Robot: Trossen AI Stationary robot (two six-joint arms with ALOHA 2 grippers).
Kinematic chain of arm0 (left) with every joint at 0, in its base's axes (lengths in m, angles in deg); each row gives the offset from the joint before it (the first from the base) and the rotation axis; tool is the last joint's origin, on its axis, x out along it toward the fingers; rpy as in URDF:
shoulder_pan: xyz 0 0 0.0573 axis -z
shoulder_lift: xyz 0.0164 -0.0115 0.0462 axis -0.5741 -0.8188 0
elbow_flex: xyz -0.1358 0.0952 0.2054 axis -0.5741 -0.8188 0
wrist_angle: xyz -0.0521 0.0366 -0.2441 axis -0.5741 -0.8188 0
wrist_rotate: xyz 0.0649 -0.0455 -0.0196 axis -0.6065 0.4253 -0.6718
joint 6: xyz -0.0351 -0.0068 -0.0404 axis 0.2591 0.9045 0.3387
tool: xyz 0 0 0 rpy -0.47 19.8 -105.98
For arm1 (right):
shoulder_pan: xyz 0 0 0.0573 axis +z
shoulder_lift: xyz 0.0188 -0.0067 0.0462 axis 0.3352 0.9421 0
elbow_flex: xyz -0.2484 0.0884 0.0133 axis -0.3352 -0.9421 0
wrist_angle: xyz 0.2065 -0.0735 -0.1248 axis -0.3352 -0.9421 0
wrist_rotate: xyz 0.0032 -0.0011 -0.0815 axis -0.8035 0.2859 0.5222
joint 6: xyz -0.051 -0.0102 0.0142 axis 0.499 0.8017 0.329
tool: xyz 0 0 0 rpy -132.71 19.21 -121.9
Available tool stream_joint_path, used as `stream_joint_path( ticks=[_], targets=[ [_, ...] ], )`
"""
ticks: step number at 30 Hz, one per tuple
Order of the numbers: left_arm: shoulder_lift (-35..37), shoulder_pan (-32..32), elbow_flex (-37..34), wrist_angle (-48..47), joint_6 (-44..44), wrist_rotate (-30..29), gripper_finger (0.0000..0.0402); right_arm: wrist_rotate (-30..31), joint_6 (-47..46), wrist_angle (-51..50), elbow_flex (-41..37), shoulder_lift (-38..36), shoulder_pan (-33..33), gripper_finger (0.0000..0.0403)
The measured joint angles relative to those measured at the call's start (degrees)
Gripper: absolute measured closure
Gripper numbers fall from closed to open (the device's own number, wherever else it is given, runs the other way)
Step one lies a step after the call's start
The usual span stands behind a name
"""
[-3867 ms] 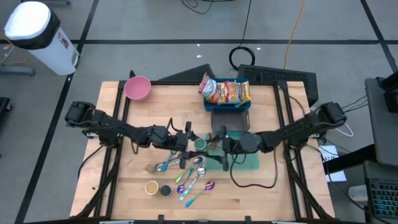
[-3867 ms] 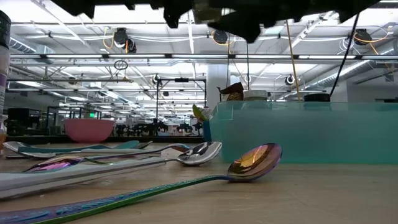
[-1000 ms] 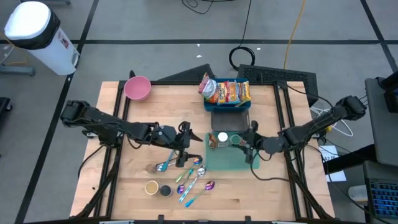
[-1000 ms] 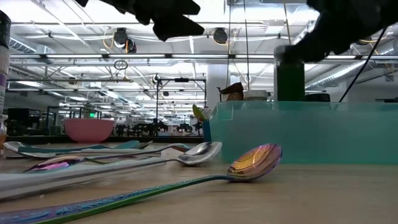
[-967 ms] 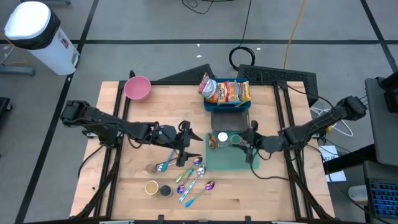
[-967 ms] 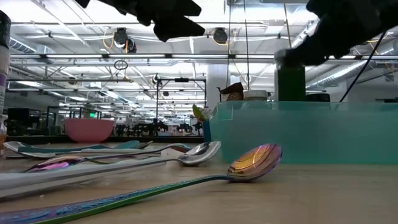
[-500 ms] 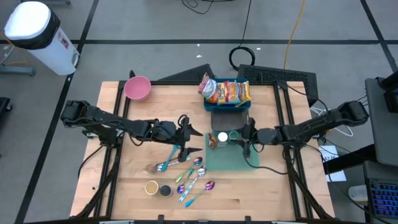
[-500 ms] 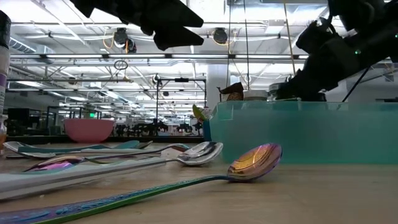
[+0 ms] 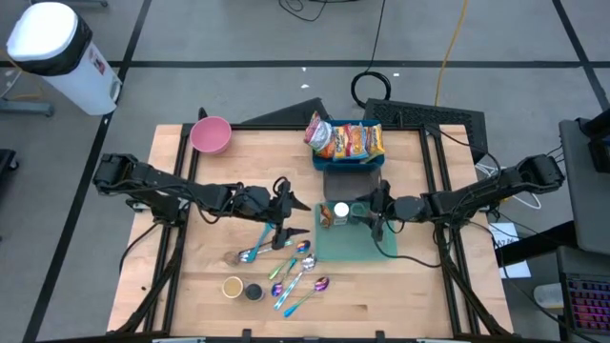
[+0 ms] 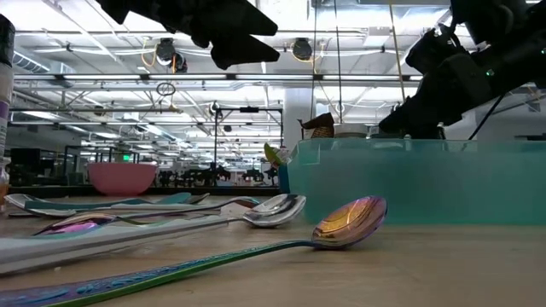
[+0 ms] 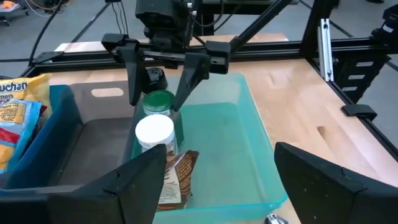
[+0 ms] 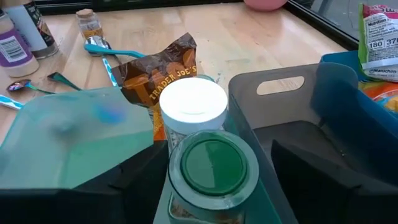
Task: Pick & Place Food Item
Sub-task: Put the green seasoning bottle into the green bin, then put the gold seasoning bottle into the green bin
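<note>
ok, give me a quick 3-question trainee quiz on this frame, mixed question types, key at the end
1. True or false: the right gripper has its jaws open, one finger on each side of the green-lidded jar.
2. Multiple choice: where does the green-lidded jar stand? A) in the pink bowl B) in the teal bin C) in the blue bin with the snack packets
3. Fill in: right beside the green-lidded jar stands a jar with a ____ lid, and next to that a brown snack bag.

Key: 1 true; 2 B; 3 white. The left gripper waits open above the spoons, holding nothing.
</note>
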Motion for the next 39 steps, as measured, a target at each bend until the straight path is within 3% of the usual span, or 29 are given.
stream_joint_path(
  ticks=[8,13,20,27,33,36,39],
  targets=[
    [0.23,0.0,0.0,-0.08,-0.02,0.0,0.0092,-0.18,1.81,4.61,-0.17,-1.29,0.92,0.0129],
    [4.61,0.98,0.1,-4.09,-1.01,0.0,0.0083,0.06,5.05,6.78,-0.15,-4.84,4.16,0.0129],
    [11.66,9.32,-2.09,-6.48,-5.76,0.05,0.0084,0.26,7.87,9.38,-0.11,-9.83,10.08,0.0133],
    [21.94,19.26,-14.06,3.45,-4.53,1.55,0.0095,0.28,12.08,14.68,-0.09,-10.99,14.61,0.0133],
    [25.39,26.26,-24.59,19.96,12.32,7.87,0.0089,0.36,13.6,16.68,-0.09,-10.99,15.39,0.0133],
    [25.52,28.26,-26.66,24.19,13.09,7.36,0.0083,0.37,13.6,16.94,-0.09,-10.99,15.39,0.0133],
    [24.86,28.94,-26.95,24.02,11.79,2.62,0.0084,0.36,13.6,17.23,-0.09,-10.99,15.26,0.0133]
  ],
)
